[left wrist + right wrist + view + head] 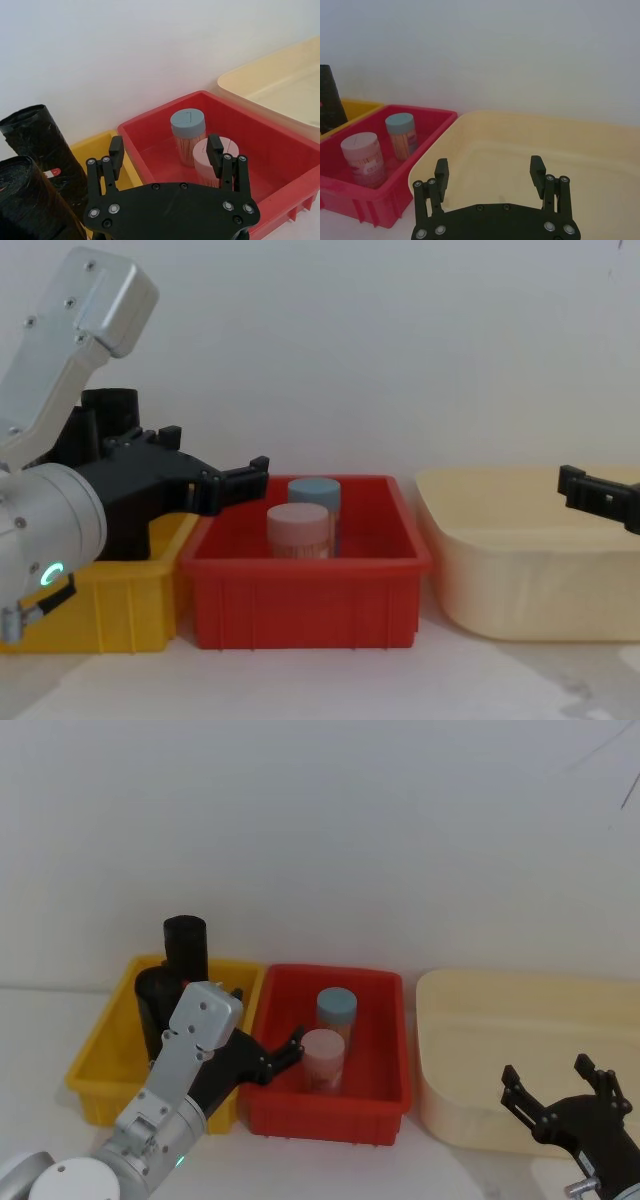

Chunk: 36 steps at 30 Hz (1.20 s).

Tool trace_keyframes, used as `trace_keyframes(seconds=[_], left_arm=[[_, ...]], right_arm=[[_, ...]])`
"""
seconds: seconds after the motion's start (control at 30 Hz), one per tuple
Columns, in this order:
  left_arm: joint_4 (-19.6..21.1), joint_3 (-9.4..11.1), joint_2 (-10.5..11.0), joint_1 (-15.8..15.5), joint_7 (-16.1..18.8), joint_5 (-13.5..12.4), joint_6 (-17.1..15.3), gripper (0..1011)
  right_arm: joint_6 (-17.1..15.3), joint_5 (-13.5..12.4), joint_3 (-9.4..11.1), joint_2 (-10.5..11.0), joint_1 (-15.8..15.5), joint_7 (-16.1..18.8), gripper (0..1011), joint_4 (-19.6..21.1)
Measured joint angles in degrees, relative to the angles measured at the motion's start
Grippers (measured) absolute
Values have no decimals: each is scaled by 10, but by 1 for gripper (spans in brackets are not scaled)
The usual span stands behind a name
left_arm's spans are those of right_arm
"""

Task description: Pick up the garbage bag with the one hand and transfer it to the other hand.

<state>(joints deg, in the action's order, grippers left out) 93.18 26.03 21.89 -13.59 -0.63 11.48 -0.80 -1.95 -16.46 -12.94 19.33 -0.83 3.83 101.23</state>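
The garbage bag (37, 142) stands up tall in the yellow bin (92, 1082), which touches the red bin (330, 973) on its left side. It stands near the bin's middle. Its top pokes out well above the rim, and that likely makes it easy to grab. It is a black roll, wound tight, with shiny wrinkled plastic and a hole down its middle. A small red-and-white label sits on its side. A second black roll (22, 200) that looks the same stands touching it.

The left tool (165, 152), on the arm with the green light, hangs over the red bin's left edge. Its two fingers are spread wide and hold nothing. It is probably lined up there to reach across to the roll.

The right tool (489, 167) hangs over the cream tub (480, 992), just right of the red bin. Its fingers are spread wide and hold nothing too, likely so it can take the roll when it comes.
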Motion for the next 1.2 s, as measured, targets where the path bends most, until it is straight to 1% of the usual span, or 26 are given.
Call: trace_keyframes(seconds=[0.37, 0.5, 0.6, 0.73, 0.83, 0.93, 1.0, 1.07, 1.1, 1.2], left_arm=[[0, 0, 0, 0, 0, -1, 0, 1001], [1, 1, 0, -3, -2, -4, -5, 1001], [5, 4, 1, -9, -5, -9, -12, 1001], [15, 7, 6, -20, -12, -16, -28, 1001], [32, 6, 12, -34, -23, -19, -50, 1001], [43, 3, 17, -41, -31, -19, -65, 1001], [58, -3, 24, -48, -41, -16, -81, 1001], [67, -9, 29, -50, -45, -13, -89, 1001], [79, -17, 36, -50, -52, -8, -99, 1001], [94, -30, 47, -46, -60, 0, -111, 1001]], right_arm=[[0, 0, 0, 0, 0, 0, 1001, 0], [-5, -1, 0, -1, 0, 0, 1001, 2], [-15, -6, 1, -4, 0, 1, 1000, 7], [-31, -16, 2, -11, 4, 3, 1000, 20], [-40, -20, 1, -16, 10, 4, 1000, 27], [-54, -25, -4, -23, 24, 8, 1000, 38], [-59, -27, -6, -27, 31, 10, 1000, 40], [-66, -28, -12, -33, 43, 13, 1001, 43], [-71, -28, -17, -37, 51, 15, 1000, 44], [-78, -28, -25, -43, 64, 18, 1001, 44]])
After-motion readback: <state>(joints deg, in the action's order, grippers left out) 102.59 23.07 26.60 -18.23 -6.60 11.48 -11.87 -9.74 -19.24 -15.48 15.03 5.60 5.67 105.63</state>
